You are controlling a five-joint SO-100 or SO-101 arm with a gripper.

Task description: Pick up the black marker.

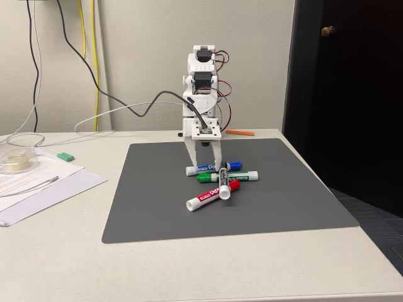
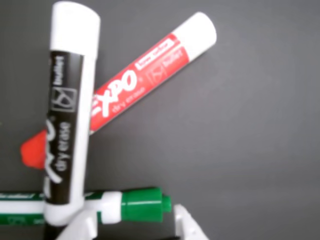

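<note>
In the fixed view, the white arm's gripper (image 1: pixel 206 168) points straight down over a cluster of markers near the far edge of a dark grey mat (image 1: pixel 157 207) on a pale table (image 1: pixel 189 270), its fingers spread apart. The black marker (image 1: pixel 223 180) lies across the green marker (image 1: pixel 227 177) and the red marker (image 1: pixel 212 194), with the blue marker (image 1: pixel 217 167) behind. In the wrist view, the black marker (image 2: pixel 67 125) runs almost upright over the red marker (image 2: pixel 145 80) and green marker (image 2: pixel 135 205); two white fingertips (image 2: pixel 192 225) show at the bottom edge, apart.
</note>
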